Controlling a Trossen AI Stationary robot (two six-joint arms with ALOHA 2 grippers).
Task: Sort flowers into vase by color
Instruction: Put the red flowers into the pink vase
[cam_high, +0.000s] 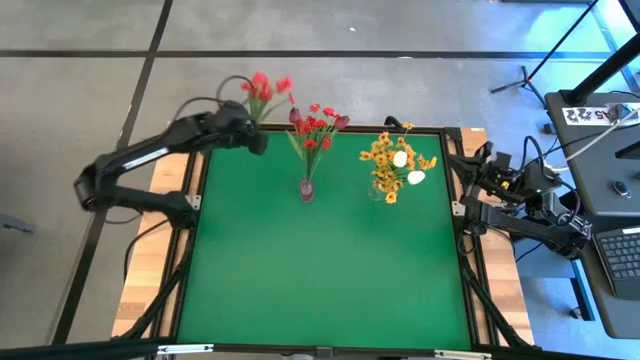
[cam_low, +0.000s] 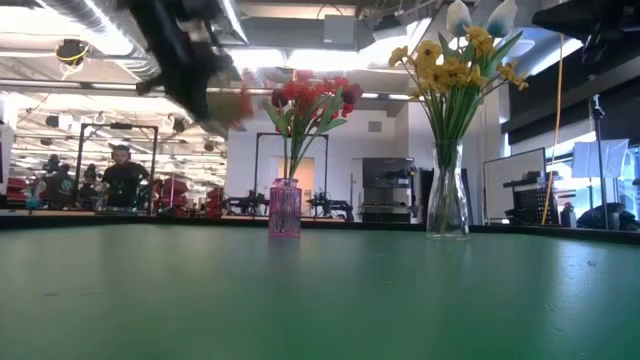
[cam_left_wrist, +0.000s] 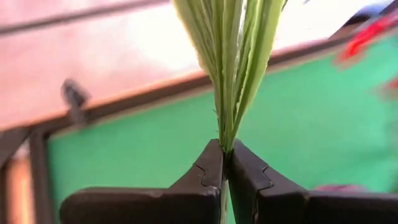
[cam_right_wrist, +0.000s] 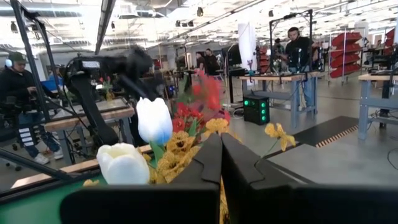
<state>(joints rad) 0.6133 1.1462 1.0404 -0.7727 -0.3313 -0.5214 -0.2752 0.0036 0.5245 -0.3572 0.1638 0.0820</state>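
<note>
My left gripper (cam_high: 256, 130) is high over the table's far left corner, shut on a red clustered spray (cam_high: 266, 88). The spray shows blurred in the low view (cam_low: 236, 105). A pink vase (cam_high: 306, 188) (cam_low: 285, 208) stands far of the table's centre and holds red sprays and maroon buds (cam_high: 340, 122). To its right, a clear vase (cam_low: 446, 200) holds yellow-orange sprays (cam_high: 385, 165) and two white buds (cam_high: 400, 159) (cam_right_wrist: 153, 120). My right gripper (cam_right_wrist: 221, 149) waits shut at the table's right edge (cam_high: 470, 195). My left gripper pinches the red spray's bunched green stems (cam_left_wrist: 226, 134) between its two fingertips (cam_left_wrist: 211, 162). The green stems and leaves fan out beyond the fingers. The spray is lifted clear, and its red heads (cam_high: 262, 84) point past the table's far edge.
The green table top (cam_high: 320, 280) is bare between the vases and the near edge. A raised dark frame (cam_high: 190, 220) runs around the table. Beyond the far side are workbenches, equipment and people (cam_low: 122, 175).
</note>
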